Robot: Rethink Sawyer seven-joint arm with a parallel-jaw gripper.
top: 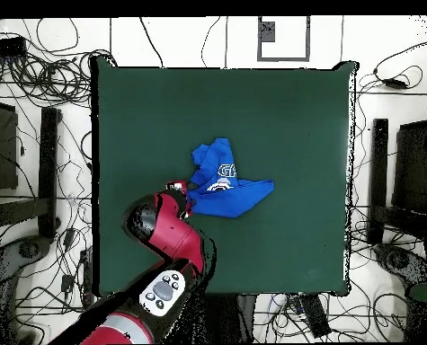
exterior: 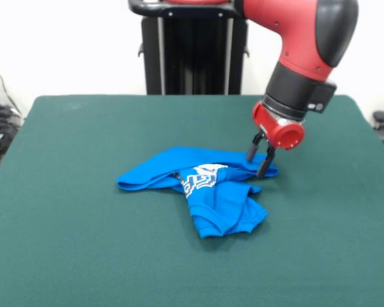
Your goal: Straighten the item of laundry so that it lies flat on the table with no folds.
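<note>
The item of laundry (exterior: 208, 192) is a bright blue garment with white lettering, lying crumpled and folded over itself near the middle of the dark green table (exterior: 77, 236). One part stretches left, another bunches toward the front. My gripper (exterior: 256, 166) stands at the garment's right end, its two black fingers apart and its tips down at the fabric's edge. I cannot tell whether any cloth lies between them. In the overhead view the garment (top: 227, 186) lies at the table's (top: 289, 108) centre, and the gripper (top: 183, 191) is at its left end.
The black pedestal (exterior: 192, 51) stands at the table's far side. Cables and dark stands (top: 46, 171) crowd the floor around the table in the overhead view.
</note>
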